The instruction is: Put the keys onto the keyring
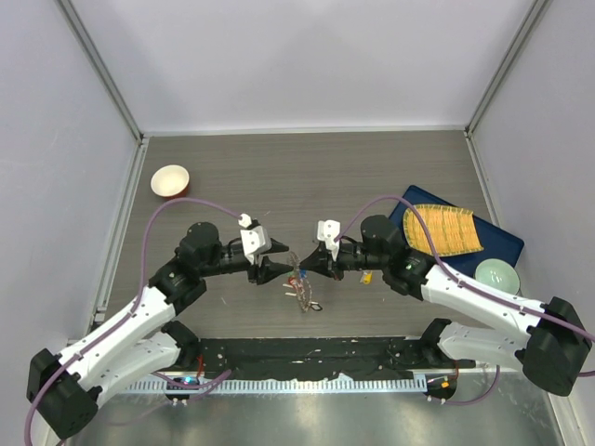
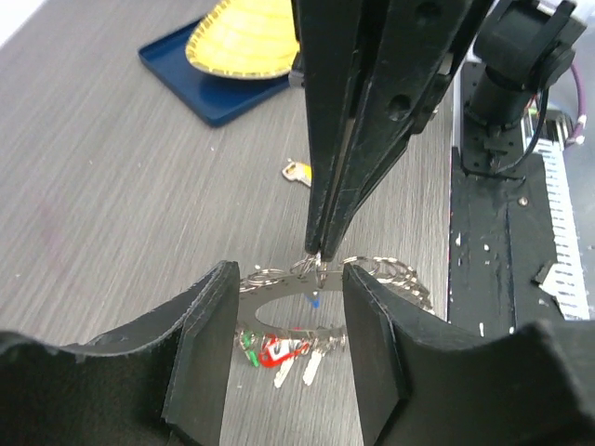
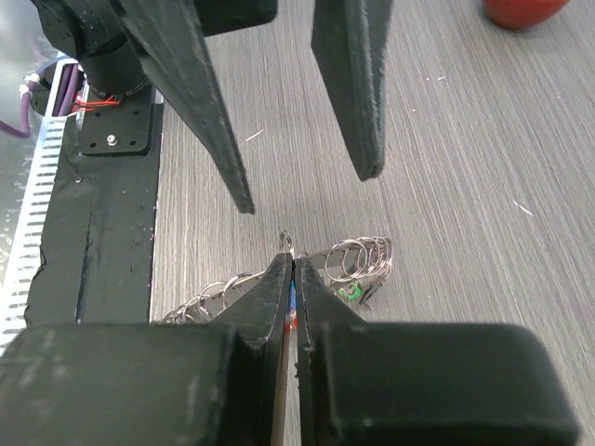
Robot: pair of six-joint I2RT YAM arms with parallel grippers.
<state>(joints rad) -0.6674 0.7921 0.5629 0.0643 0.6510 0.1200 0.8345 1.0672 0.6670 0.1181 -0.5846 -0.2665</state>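
Left wrist view: left gripper (image 2: 288,279) half open, straddling the springy grey coiled metal keyring (image 2: 270,285); right gripper (image 2: 316,251) pinched shut on the ring's rim, small tagged silver keys (image 2: 279,351) bunched under it.

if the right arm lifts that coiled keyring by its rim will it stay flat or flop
The keyring looks like a springy metal coil, so it should flop, likely hanging from the right fingers' narrow pinch. The tagged keys and small rings would probably dangle and swing. Smooth metal may slip.
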